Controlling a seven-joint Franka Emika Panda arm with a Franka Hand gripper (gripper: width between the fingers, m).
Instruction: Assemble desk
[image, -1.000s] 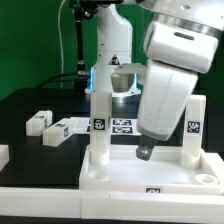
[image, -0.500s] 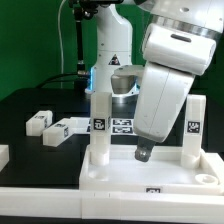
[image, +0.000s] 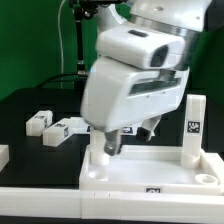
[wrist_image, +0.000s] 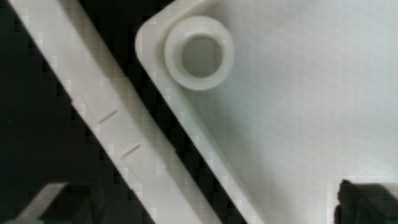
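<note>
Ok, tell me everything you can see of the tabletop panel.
The tabletop panel is white, plastic-looking, rectangular, lying flat on the black table with a raised rim. One leg stands upright in its corner on the exterior view's right, another in the left corner. The wrist view shows an empty round corner socket. The arm hangs over its other end.

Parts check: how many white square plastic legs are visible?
4: two white square plastic legs upright on the white rectangular tabletop panel, exterior view's right and left; two legs lying on the black table, left. The arm partly hides the left upright one.
</note>
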